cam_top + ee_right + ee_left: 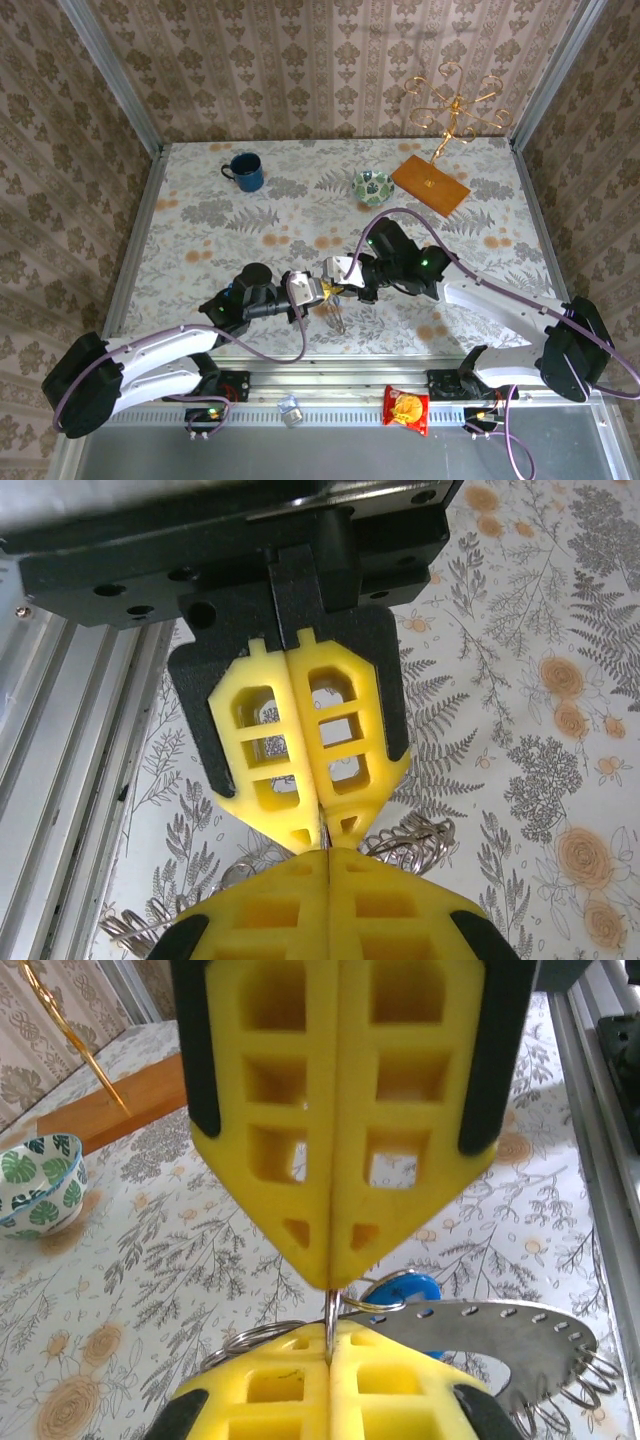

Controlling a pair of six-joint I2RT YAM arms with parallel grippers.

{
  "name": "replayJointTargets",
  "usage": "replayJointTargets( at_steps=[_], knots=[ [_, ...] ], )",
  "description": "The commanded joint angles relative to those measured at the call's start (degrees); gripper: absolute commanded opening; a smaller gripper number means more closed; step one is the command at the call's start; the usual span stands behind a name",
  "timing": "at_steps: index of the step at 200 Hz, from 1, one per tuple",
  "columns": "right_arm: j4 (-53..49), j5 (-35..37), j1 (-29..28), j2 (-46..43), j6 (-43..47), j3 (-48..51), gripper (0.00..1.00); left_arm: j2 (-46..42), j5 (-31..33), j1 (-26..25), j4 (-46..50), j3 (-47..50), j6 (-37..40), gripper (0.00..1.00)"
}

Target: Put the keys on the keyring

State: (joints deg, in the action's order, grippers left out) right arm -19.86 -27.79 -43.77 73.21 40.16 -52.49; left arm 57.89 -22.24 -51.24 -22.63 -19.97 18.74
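Over the floral table (200, 230), near its front edge, finds the left gripper (330, 1353) and the right gripper (330, 1276) nose to nose, each with yellow jaws pressed together. Just beside those tips shows the keyring (500, 1335), a flat grey plate with small holes along its curved edge, and tucked behind it one blue-headed key (412, 1288) on a small loop. Between the tips, catches one thin wire ring (329, 1320), clamped by both pairs of jaws.
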Motion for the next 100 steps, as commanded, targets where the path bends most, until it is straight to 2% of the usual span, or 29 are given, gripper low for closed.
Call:
replayJointTargets(
  at_steps=[1,13,25,100],
  knots=[
    [2.72,-3.34,1.18,-1.81,-2.49,1.02,0.18,-0.58,-1.47,0.44,-0.23,-1.5,0.47,0.0],
    [7.47,-6.05,3.21,-2.77,-6.63,3.77,0.27,-0.59,-1.84,0.48,-1.23,-1.15,0.11,0.0],
    [10.49,-7.47,4.42,-3.26,-9.15,5.61,0.3,-0.54,-2.27,0.46,-2.17,-0.74,-0.26,0.0],
    [12.12,-10.69,4.65,-0.4,-11.16,7.18,0.3,-0.57,-2.6,0.45,-5.75,0.89,-1.33,0.0]
  ],
)
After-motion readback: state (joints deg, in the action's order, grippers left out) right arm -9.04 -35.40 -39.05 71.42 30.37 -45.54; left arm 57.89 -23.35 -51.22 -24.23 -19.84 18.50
